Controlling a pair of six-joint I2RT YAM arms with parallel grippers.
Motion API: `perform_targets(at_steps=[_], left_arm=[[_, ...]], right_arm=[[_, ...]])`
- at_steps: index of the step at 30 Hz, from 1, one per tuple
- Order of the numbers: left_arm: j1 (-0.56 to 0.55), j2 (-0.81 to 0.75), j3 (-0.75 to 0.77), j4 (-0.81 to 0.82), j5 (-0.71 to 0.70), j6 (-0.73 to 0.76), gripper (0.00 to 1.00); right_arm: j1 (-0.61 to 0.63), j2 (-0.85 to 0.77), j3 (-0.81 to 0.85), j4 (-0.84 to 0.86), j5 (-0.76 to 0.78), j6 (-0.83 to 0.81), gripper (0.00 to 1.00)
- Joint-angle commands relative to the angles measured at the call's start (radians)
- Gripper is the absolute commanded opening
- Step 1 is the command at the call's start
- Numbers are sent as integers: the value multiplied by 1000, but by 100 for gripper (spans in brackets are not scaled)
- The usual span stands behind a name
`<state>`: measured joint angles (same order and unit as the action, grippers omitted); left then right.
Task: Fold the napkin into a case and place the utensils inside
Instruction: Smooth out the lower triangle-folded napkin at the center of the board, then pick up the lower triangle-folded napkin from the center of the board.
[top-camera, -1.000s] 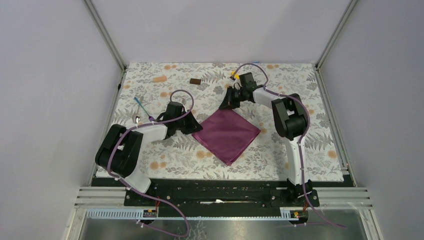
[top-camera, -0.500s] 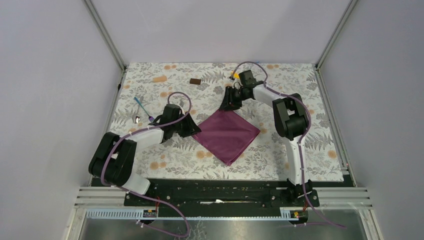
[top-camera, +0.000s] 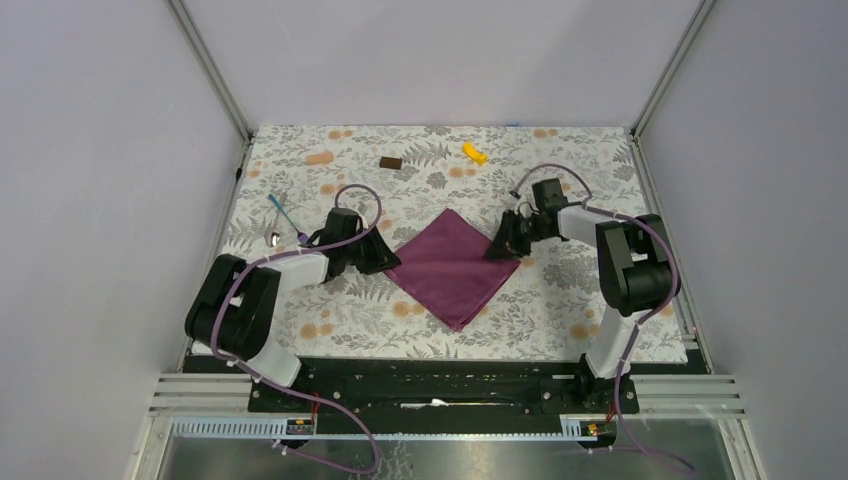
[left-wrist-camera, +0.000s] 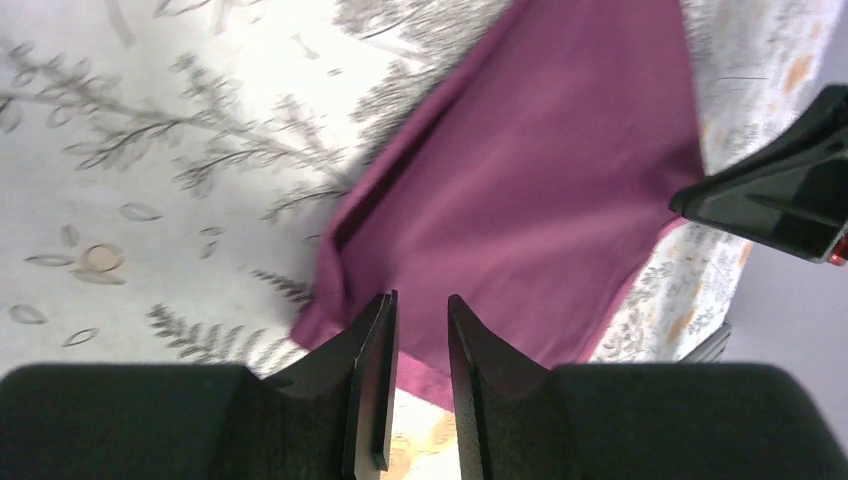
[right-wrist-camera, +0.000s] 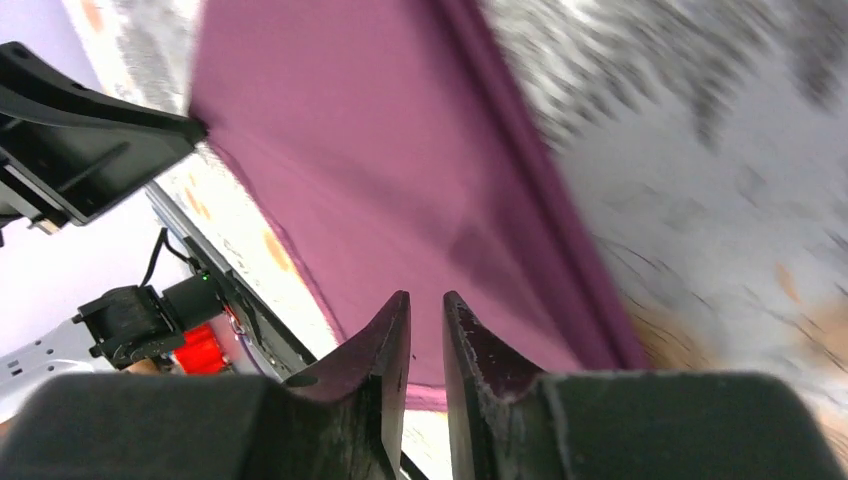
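Napkin (top-camera: 452, 265) lies flat as a diamond mid-worktop (top-camera: 560, 300), already folded in layers. Left gripper (left-wrist-camera: 415, 300) sits at its 9 o'clock corner and right gripper (right-wrist-camera: 425, 298) at 3 o'clock, both sets of jaws a sliver apart, nothing visibly pinched. The danger: too thin a bite and a corner slips free mid-fold, or one arm outpaces the other and the crease lands crooked. Utensils (top-camera: 283, 222) wait at 10 o'clock, close to the left arm's sweep.
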<state>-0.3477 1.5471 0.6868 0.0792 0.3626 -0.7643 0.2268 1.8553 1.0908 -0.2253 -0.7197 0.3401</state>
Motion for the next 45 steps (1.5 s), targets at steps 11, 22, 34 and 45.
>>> perform_targets(at_steps=[11,22,34,45], left_arm=[[26,-12,-94,43,-78,19,26],[27,-226,30,-118,89,44,46],[224,-590,58,-427,22,139,69],[277,-717,-33,-435,28,111,71]], right_arm=[[-124,-52,-181,39,216,-99,24],[141,-334,-48,-224,414,-144,81],[665,-219,131,-599,723,-233,75],[813,-4,258,-663,738,-306,46]])
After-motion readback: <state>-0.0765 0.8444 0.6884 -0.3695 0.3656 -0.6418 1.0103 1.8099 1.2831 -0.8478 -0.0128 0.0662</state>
